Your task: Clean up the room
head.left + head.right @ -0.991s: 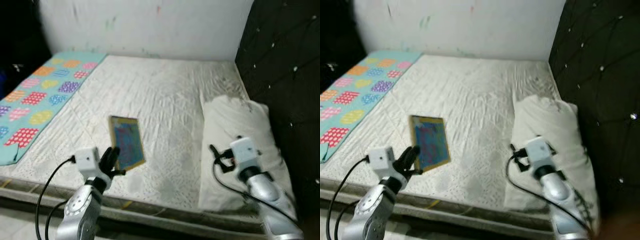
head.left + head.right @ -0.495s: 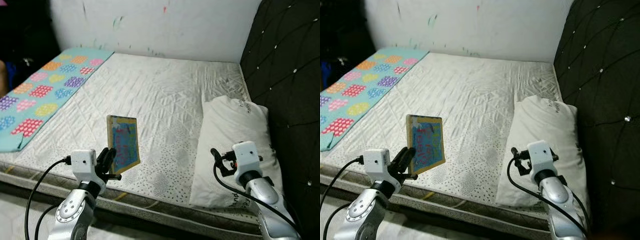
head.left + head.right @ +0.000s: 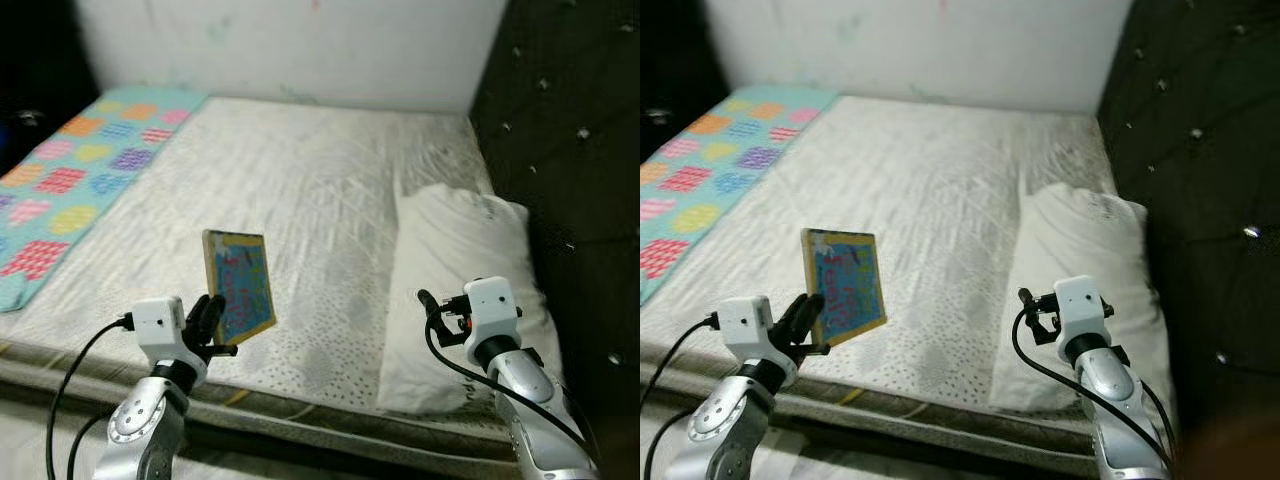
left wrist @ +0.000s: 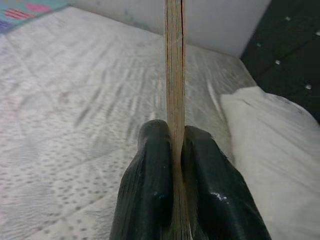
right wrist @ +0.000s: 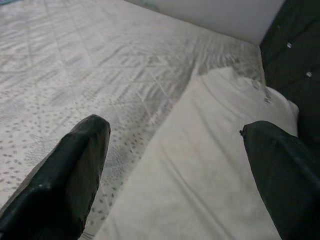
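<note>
Blue yellow-edged picture book (image 3: 240, 286) is clenched upright in left end effector (image 3: 212, 322) above white quilted mattress (image 3: 300, 200); carrying it away comes next, while right end effector (image 5: 175, 170) hangs released.

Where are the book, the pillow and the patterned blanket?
book (image 3: 241, 284), left eye view, on its blue cover
pillow (image 3: 455, 255), left eye view, on its upper middle
patterned blanket (image 3: 75, 160), left eye view, on its middle

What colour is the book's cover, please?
Mostly blue with a yellow border, best seen in the right eye view: book.
</note>
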Motion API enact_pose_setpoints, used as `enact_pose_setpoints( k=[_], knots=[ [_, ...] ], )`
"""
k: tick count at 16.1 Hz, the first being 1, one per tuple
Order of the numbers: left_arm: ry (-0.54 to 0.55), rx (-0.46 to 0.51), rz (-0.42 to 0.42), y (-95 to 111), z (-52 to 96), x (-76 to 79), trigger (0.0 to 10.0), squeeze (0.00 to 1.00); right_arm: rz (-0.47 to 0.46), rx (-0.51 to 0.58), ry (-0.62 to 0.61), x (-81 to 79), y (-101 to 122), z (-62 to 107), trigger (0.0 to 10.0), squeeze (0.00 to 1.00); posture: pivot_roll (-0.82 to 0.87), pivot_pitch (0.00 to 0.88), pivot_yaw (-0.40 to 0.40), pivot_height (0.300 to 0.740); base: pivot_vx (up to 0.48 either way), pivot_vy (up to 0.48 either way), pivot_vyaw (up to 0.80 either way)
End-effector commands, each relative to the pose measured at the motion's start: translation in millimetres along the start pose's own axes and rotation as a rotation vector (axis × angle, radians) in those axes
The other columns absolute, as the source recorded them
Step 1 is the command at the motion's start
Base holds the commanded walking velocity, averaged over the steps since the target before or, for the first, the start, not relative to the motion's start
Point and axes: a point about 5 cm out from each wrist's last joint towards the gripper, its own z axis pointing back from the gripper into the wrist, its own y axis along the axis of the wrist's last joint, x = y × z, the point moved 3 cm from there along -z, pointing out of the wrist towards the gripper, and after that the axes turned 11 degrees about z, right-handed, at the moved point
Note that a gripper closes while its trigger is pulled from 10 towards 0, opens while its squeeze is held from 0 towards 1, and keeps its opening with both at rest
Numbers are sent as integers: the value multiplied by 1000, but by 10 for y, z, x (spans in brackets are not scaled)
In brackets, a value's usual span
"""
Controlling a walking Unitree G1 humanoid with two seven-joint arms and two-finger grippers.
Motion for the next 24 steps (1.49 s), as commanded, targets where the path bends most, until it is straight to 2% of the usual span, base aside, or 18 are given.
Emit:
enact_pose_setpoints(
  k=[1,7,9,13,18,20,23,24],
  knots=[
    [-26,29,-2,85,-33,46,10000,0,-13,11,-17,47,35,1,10000,0,-149,0,4,740,0,285,-800],
    [-123,30,6,91,-45,184,10000,0,-19,22,-16,30,61,-12,10000,0,-151,0,6,740,0,0,-781],
    [-131,30,10,90,-50,202,10000,0,-22,20,-19,35,55,-8,10000,0,-153,0,7,740,0,0,-244],
    [-134,32,14,88,-58,206,10000,0,-22,19,-18,28,51,-7,10000,0,-155,0,8,740,0,0,0],
    [-64,21,8,51,-79,123,10000,0,-40,31,-12,9,60,-27,10000,0,-147,0,6,740,0,0,0],
    [-54,34,-4,65,-93,121,10000,0,-50,37,-5,-13,77,-64,10000,0,-128,0,2,740,0,0,0],
    [-34,62,-16,144,-112,88,10000,0,-84,62,2,-89,173,-218,10000,0,-92,0,5,740,0,0,0],
    [-23,79,-28,209,-139,49,10000,0,-107,81,0,-123,244,-323,10000,0,-66,0,12,740,0,0,0]
  ],
)
